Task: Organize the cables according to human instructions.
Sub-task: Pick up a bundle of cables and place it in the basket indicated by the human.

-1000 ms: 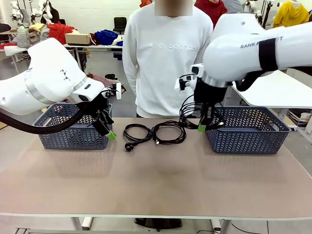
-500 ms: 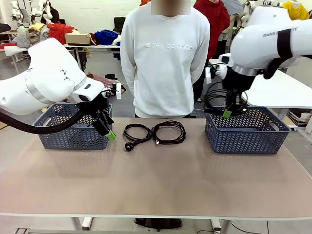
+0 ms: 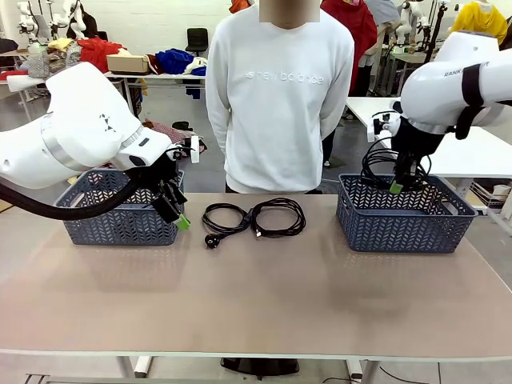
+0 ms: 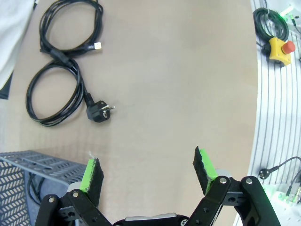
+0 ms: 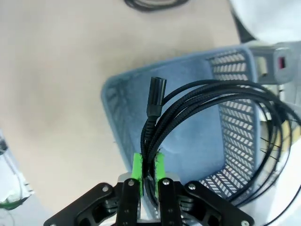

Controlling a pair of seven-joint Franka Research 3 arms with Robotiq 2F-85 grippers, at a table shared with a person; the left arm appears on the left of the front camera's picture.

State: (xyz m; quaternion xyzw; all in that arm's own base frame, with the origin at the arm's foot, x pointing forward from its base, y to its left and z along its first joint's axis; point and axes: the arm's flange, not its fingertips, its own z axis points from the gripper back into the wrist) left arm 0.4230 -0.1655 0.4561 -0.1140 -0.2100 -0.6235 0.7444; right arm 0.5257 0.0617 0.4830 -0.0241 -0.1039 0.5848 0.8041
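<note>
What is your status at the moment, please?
Right gripper shut on cable, over right basket. Left gripper open, empty. Two cables on table. Nothing blocking.

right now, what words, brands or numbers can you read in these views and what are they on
"new balance": on the chest of the person's white sweatshirt
"RANK": part of a word on the right arm; the rest is hidden
Small dark mark on the left arm: too small to read
</note>
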